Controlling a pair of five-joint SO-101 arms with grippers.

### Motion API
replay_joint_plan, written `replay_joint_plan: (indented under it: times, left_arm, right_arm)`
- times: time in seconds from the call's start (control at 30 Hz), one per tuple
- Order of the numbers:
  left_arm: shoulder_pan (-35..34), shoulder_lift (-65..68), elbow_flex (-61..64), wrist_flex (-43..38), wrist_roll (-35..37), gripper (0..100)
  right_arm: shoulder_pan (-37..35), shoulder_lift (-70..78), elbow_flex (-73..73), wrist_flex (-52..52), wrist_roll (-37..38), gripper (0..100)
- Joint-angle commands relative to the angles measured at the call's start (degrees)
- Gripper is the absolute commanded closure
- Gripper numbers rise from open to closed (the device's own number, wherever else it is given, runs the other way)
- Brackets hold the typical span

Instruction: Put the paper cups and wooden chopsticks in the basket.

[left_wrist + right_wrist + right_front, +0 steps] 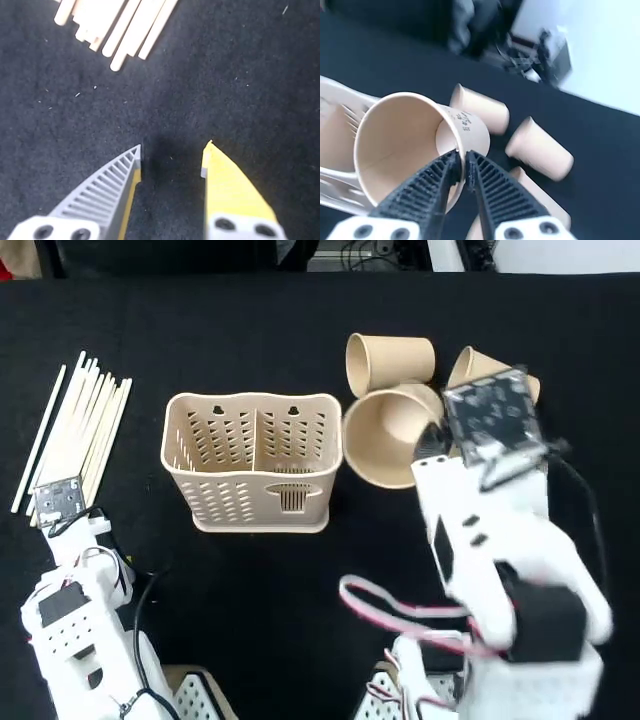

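One cup [395,140], rim pinched by the right gripper [462,155], needs lifting clear over the basket [250,505] wall before release; left gripper [172,150] open.

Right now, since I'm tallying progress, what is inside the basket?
Both compartments of the basket show only bare slotted walls; nothing lies in the parts that can be seen. The floor just behind its near wall is hidden by that wall.

Tabletop [250,580] is covered w/ matt blk cloth, lint-flecked. Chopsticks [85,420] are seen as pale bare wood, cups [390,360] as matt tan paper, basket [250,502] as smooth beige plastic. Right hand [462,159] is ribbed blk plastic.
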State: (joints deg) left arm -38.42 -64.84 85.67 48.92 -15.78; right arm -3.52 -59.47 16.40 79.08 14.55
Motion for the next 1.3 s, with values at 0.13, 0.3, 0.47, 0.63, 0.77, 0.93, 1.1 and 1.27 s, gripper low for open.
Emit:
replay_joint_plan:
  times: [0.13, 0.3, 0.47, 0.63, 0.77, 0.93, 1.1, 1.27]
  left_arm:
    - [0.2, -0.7, -0.2, -0.7, -0.4, 80]
    - [0.2, -0.7, -0.2, -0.7, -0.4, 80]
    - [0.3, -0.7, -0.2, -0.7, -0.4, 80]
    - [0.3, -0.7, -0.2, -0.8, -0.4, 80]
    - [0.3, -0.7, -0.2, -0.8, -0.4, 80]
    - [0.3, -0.7, -0.2, -0.8, -0.4, 80]
    - [0.3, -0.7, -0.2, -0.8, -0.4, 80]
    - [0.3, -0.7, -0.2, -0.8, -0.4, 80]
  right_arm:
    - [-9.1, 5.3, -18.5, 4.6, -10.4, 98.7]
    - [-20.0, 10.4, -22.4, 5.6, -10.7, 98.7]
    - [-23.9, 16.7, -22.5, 7.6, -10.7, 98.7]
    - [-24.0, 21.1, -22.1, 8.1, -10.8, 98.7]
    - [-24.0, 24.0, -22.4, 8.9, -10.8, 98.6]
    - [-23.6, 27.6, -22.5, 8.4, -11.0, 94.2]
    - [-23.6, 29.0, -22.5, 5.7, -20.4, 73.9]
    - [-22.7, 27.3, -23.8, -0.4, -19.5, 72.2]
